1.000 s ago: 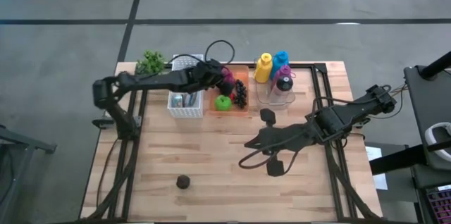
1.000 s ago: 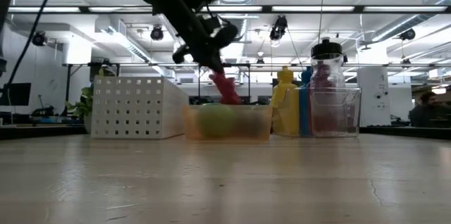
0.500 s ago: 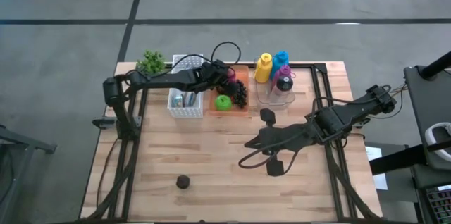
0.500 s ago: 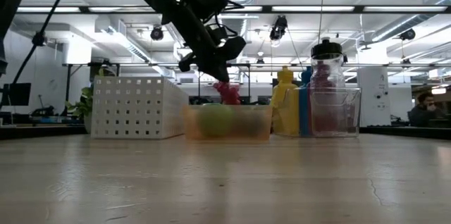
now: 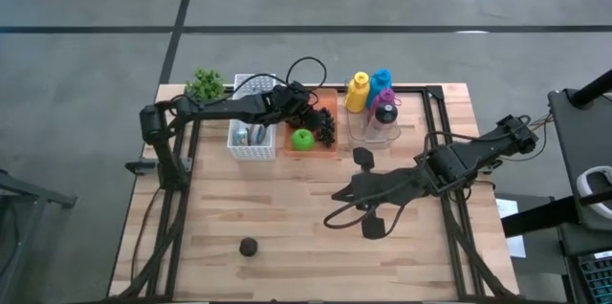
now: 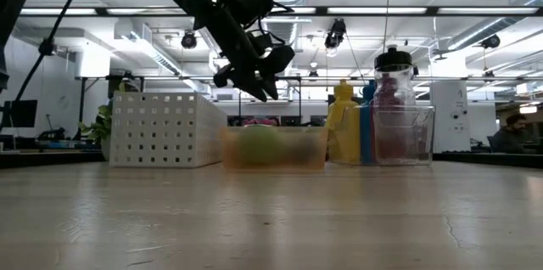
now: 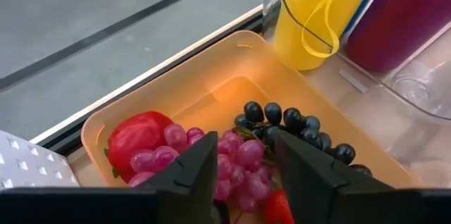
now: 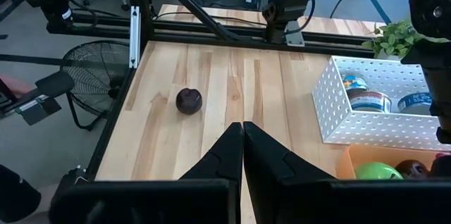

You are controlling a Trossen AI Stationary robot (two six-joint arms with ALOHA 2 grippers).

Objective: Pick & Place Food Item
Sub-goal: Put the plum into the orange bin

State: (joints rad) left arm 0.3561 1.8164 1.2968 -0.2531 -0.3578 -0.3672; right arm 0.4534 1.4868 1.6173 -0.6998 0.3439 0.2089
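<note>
While the left claw (image 7: 243, 164) hangs just above the orange bin (image 5: 328, 124) near the counter's (image 5: 316, 228) far edge, its two fingers stand apart and hold nothing. Directly below them in the bin lies a bunch of pink grapes (image 7: 232, 157), with a red fruit (image 7: 137, 139) on one side of it and a cluster of dark grapes (image 7: 296, 129) on the other; a green apple (image 5: 302, 139) sits at the bin's near side. A white perforated basket (image 5: 251, 141) stands just beside the bin, and a clear container with coloured bottles (image 5: 371, 94) stands on the bin's other side. The right claw (image 8: 242, 136) rests pressed shut, empty, over the middle of the counter. A small dark round item (image 5: 248, 246) lies alone near the front edge.
</note>
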